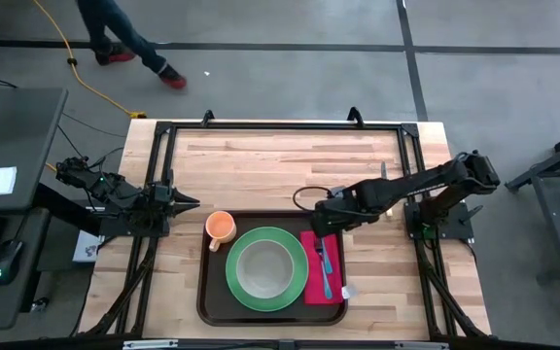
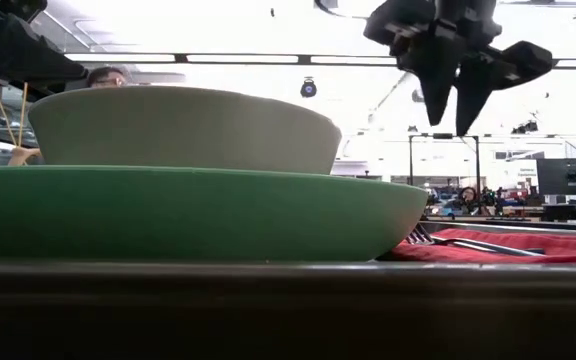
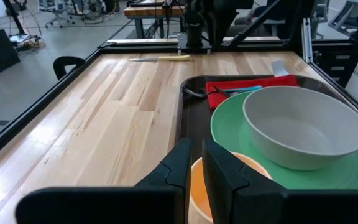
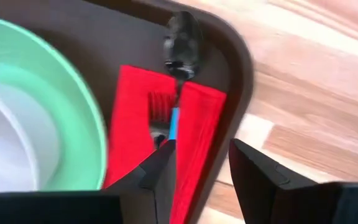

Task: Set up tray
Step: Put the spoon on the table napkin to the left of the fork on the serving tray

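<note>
Right gripper [image 1: 321,222], fingers parted and empty, hovers at centre frame above the red napkin [image 1: 317,267] on the tray [image 1: 207,292], probably having released cutlery. Left gripper [image 1: 191,202], fingers nearly closed and empty, waits at left.

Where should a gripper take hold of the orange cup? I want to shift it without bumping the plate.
Grip the orange cup by its rim on the side away from the green plate, coming down from above. It stands upright and open-topped in the tray corner, close against the plate, so that far wall looks freest.
</note>
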